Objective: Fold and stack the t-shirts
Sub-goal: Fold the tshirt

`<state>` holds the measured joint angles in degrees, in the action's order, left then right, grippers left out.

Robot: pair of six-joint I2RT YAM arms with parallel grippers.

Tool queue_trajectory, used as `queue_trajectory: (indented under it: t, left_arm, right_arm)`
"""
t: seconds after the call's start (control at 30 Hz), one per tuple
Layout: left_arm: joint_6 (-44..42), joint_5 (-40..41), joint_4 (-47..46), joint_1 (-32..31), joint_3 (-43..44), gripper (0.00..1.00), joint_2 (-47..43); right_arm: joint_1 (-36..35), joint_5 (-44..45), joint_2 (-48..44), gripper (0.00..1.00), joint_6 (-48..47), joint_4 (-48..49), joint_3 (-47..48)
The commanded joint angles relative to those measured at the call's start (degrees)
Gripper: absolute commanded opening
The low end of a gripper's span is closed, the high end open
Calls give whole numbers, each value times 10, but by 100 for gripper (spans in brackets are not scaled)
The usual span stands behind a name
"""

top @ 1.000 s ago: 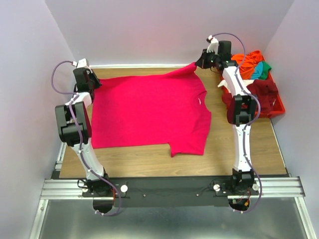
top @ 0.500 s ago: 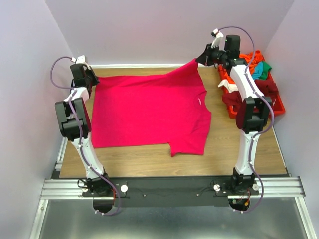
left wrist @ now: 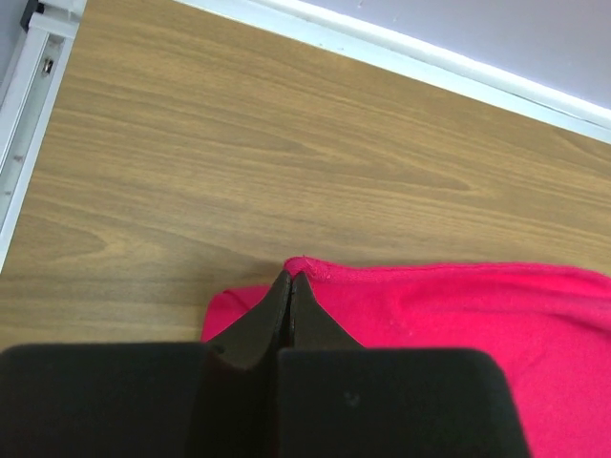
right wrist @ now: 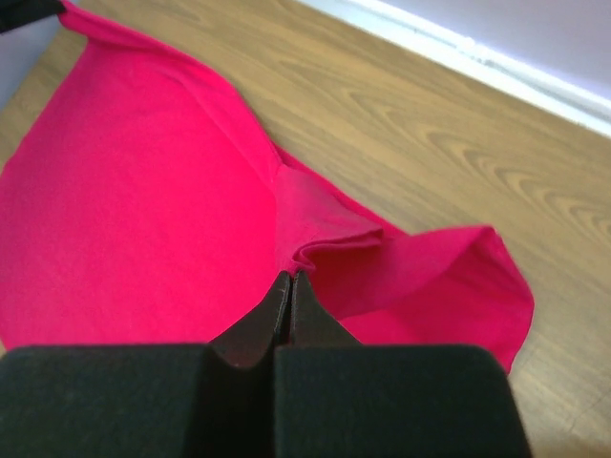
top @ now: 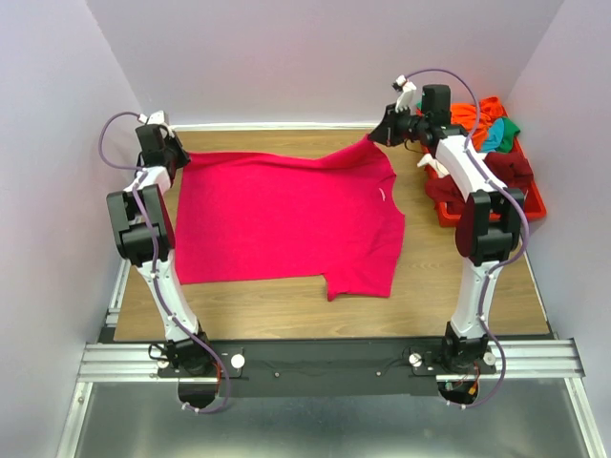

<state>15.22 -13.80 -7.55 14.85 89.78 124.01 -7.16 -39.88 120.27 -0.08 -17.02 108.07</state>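
I saw left gripper (left wrist: 291, 279), jaws closed on shirt (top: 286, 219), near tabletop (top: 420, 286) far-left corner; right gripper (right wrist: 288, 279) likewise, toward far-right.

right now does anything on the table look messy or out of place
The dark maroon cloth t-shirt hangs out over the wall of the red plastic bin. The spread magenta cloth t-shirt looks fine.

Both arms extended forward, left end effector (left wrist: 291, 279) and right end effector (right wrist: 289, 279) clamped on magenta t-shirt (top: 286, 219)
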Motion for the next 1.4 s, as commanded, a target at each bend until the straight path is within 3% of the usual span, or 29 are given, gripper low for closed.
queue_trajectory:
  t: [0.0,0.47,1.17,1.27,1.37]
  left_arm:
    - [-2,4,-18,17,-20,0,-39]
    - [4,13,-44,26,-79,0,-75]
    - [0,24,-41,38,-130,0,-105]
    - [0,29,-30,40,-134,11,-105]
    - [1,38,-15,46,-142,30,-117]
  right_arm:
    - [2,-3,-47,1,-19,6,-35]
    - [1,16,-121,1,-41,14,-129]
    - [2,29,-155,1,-54,15,-187]
    - [2,28,-162,1,-58,15,-204]
    - [1,23,-173,1,-66,15,-230]
